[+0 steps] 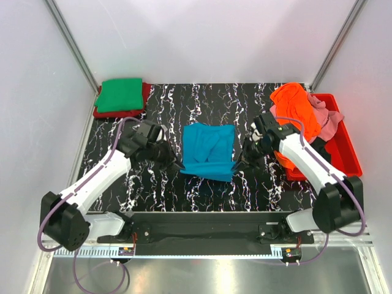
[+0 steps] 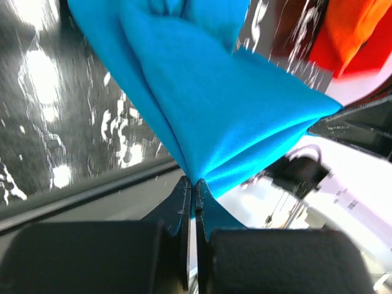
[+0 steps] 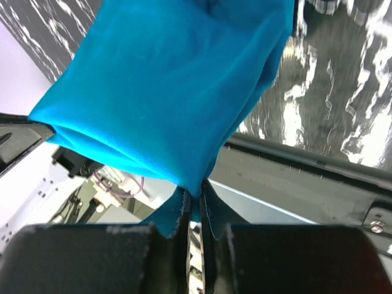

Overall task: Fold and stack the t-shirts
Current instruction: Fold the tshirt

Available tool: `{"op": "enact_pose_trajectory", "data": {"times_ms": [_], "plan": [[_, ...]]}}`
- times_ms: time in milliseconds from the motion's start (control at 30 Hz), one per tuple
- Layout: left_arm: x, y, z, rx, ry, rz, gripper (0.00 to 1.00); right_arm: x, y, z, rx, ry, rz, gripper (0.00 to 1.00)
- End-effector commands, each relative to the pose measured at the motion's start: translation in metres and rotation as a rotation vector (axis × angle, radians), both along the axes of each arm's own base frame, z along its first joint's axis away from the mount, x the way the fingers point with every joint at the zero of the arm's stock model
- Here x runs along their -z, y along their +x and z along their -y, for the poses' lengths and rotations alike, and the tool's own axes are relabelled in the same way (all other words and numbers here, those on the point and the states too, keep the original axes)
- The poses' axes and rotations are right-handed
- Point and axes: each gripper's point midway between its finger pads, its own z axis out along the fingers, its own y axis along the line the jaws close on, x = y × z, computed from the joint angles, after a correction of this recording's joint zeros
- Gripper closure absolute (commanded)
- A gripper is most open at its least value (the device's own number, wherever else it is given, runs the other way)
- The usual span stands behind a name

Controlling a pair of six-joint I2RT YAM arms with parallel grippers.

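The teal blue t-shirt (image 1: 208, 150) lies partly folded in the middle of the table. My left gripper (image 1: 178, 165) is shut on its near left corner, with the cloth (image 2: 220, 104) pinched between the pads. My right gripper (image 1: 237, 163) is shut on its near right corner, where the cloth (image 3: 171, 92) hangs from the jaws. Both near corners are lifted off the table. A folded green t-shirt (image 1: 120, 95) lies on a red one (image 1: 146, 95) at the back left. Orange (image 1: 298, 110), pink (image 1: 324, 119) and black (image 1: 324, 157) t-shirts lie heaped at the right.
A red plastic bin (image 1: 348, 150) at the right edge holds the heap of unfolded shirts. The table top (image 1: 153, 190) is black with white marbling. White enclosure walls stand at the left, the back and the right.
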Motion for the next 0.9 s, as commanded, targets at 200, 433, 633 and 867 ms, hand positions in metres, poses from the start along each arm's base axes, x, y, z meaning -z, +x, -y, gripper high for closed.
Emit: {"op": "enact_pose_trajectory", "data": {"times_ms": [200, 433, 633, 867], "plan": [[-0.008, 0.079, -0.008, -0.040, 0.020, -0.017, 1.00, 0.002, 0.067, 0.021, 0.013, -0.138, 0.014, 1.00], [0.006, 0.140, 0.001, -0.031, -0.023, -0.085, 1.00, 0.019, 0.126, 0.023, 0.031, -0.140, -0.015, 1.00], [0.013, 0.228, 0.009, -0.064, -0.089, -0.077, 0.76, 0.040, 0.215, 0.026, 0.092, -0.140, 0.000, 0.56], [0.041, 0.315, 0.003, -0.061, -0.124, 0.000, 0.01, 0.029, 0.259, 0.026, 0.112, -0.187, 0.022, 0.00]]}}
